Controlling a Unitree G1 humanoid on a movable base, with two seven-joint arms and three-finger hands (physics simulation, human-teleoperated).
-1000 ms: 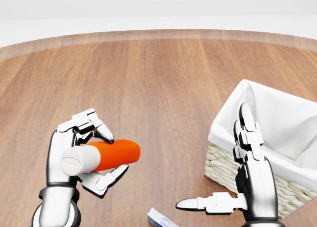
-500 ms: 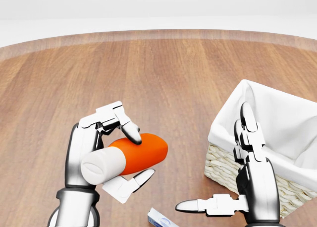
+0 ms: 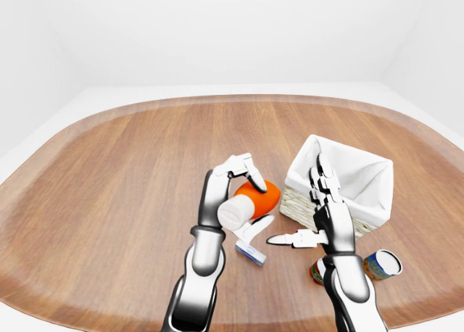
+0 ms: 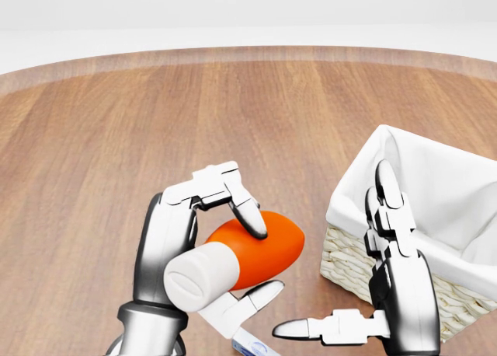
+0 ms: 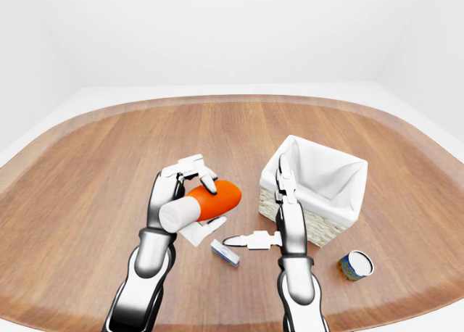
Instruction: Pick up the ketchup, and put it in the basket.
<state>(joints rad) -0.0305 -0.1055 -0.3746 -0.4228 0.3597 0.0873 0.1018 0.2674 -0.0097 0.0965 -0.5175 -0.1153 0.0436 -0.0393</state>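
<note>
Your left hand (image 4: 203, 239) has its fingers closed round the ketchup (image 4: 237, 257), holding it lifted above the wooden table (image 4: 233, 115), just left of the basket (image 4: 435, 216) in the head view. So the pickup looks done; what's left is carrying it over the rim and letting go. The bottle is orange-red with a white cap, lying tilted, cap end toward the camera. Your right hand (image 4: 373, 294) is held in the air in front of the basket, fingers spread and empty. A small blue-white box (image 5: 225, 252) lies below.

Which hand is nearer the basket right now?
Right. The right hand is held open in the air in front of the basket; the left hand, gripping the ketchup, is further left.
</note>
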